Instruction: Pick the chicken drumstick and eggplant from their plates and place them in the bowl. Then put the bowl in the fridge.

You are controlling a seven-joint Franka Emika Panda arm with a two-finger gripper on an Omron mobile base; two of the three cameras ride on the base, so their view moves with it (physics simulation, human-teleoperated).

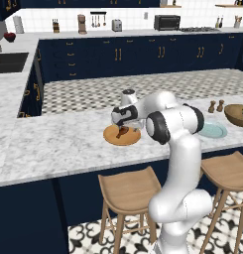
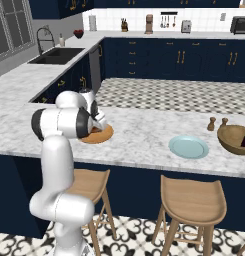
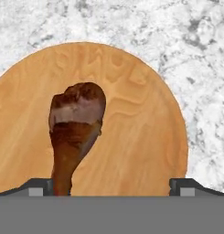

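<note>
The reddish-brown chicken drumstick (image 3: 77,123) lies on the orange-brown wooden plate (image 3: 136,137), its fat end away from me and its thin bone end close to my left fingertip (image 3: 40,186). My gripper (image 3: 113,187) hangs open just above the plate (image 1: 113,139), fingers spread wide and empty. At the counter's right end stands the wooden bowl (image 2: 233,136) with the dark purple eggplant (image 2: 244,141) inside. The pale blue plate (image 2: 188,147) lies bare beside it. The fridge is out of view.
Two small wooden shakers (image 2: 211,124) stand behind the blue plate near the bowl. Wooden stools (image 1: 128,191) sit under the marble counter's (image 1: 53,144) front edge. A sink (image 2: 56,55) and navy cabinets line the far walls.
</note>
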